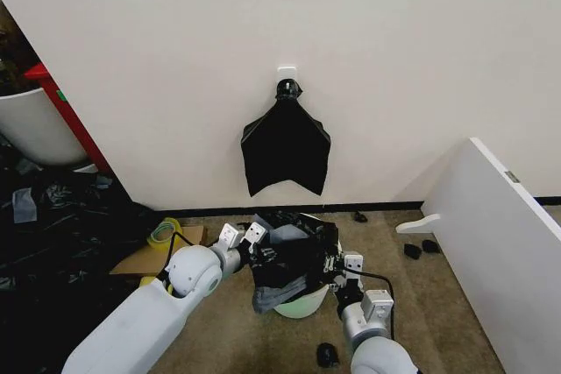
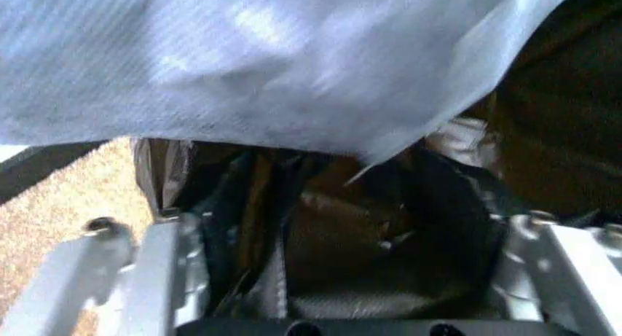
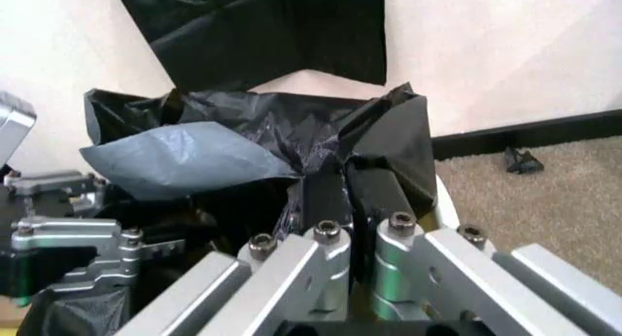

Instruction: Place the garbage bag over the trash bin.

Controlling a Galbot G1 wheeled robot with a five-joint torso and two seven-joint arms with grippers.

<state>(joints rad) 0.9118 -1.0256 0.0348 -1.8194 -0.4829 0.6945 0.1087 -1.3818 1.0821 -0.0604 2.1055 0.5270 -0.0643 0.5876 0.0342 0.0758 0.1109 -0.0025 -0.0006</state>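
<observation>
The garbage bag point(image 1: 294, 260), glossy black and wrinkled, lies bunched over the top of the cream-white trash bin point(image 1: 298, 307), whose lower wall shows beneath it. My left gripper point(image 1: 243, 236) stands at the bag's left side, and in the left wrist view its fingers point(image 2: 165, 278) are spread wide with black plastic point(image 2: 389, 234) lying between them. My right gripper point(image 3: 357, 230) is at the bag's right edge point(image 3: 389, 154), shut on a fold of the plastic. The bin's mouth is hidden under the bag.
A black bag bunch point(image 1: 286, 142) hangs from a wall hook right behind the bin. A white board point(image 1: 500, 243) leans at the right. Black sheeting point(image 1: 53, 234), a big white tub point(image 1: 31, 129), a yellow tape roll point(image 1: 162, 234) and cardboard point(image 1: 145, 262) crowd the left.
</observation>
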